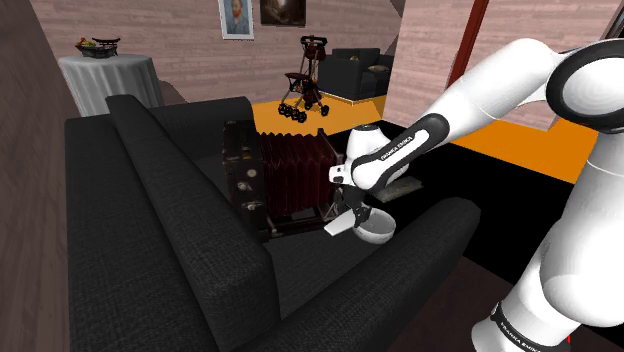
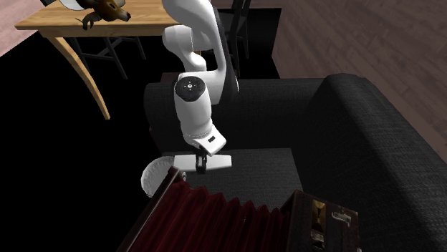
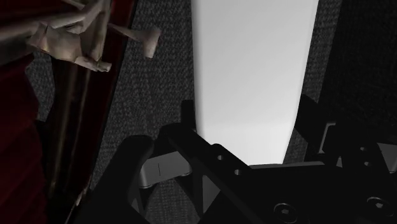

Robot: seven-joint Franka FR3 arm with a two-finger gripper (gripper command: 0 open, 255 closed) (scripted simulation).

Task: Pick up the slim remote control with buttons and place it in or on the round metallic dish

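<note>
White remote [image 2: 220, 162] and dish [image 2: 152, 175] crowd the seat [image 2: 265, 172] edge (bellows [image 2: 215, 215] close beside).

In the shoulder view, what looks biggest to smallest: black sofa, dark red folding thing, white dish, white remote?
1. black sofa
2. dark red folding thing
3. white dish
4. white remote
Dish and remote are partly hidden, so their order is unsure.
</note>
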